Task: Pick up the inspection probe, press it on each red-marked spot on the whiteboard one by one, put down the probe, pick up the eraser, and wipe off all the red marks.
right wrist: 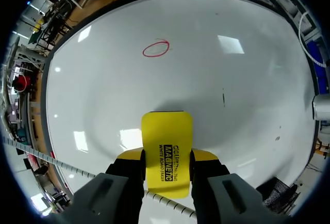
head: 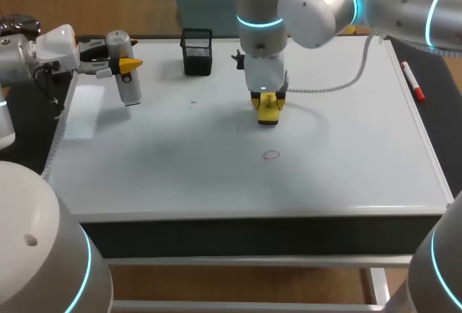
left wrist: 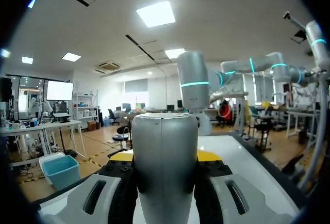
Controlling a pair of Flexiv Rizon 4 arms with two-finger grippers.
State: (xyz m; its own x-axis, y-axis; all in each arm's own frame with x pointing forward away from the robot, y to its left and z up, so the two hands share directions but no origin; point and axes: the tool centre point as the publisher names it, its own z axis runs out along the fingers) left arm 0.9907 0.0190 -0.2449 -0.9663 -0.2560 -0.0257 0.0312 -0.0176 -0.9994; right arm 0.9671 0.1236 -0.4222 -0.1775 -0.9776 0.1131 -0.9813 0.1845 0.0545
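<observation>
Yellow plastic shows between the fingers of the right gripper: the eraser, clamped across its two long sides with its far end sticking out past the fingertips. In the head view it hangs at the middle of the board, a little to the far side. I cannot tell whether its face touches the surface.

One red mark, a small ring, lies ahead of it towards the near edge, apart from the eraser.

At the far left the left gripper is clenched on the probe, a smooth grey cylinder held upright over the board's left end.

The eraser looks light and stiff in the body, probably with a softer wiping face underneath. The side grip seems right, since it leaves that face free. Being so light, it likely needs steady downward pressure to wipe clean, and the smooth plastic could slip or twist in the fingers if it drags.

A black pen cup stands at the far edge, a white cable trails to its right, and a marker lies off the right side.
</observation>
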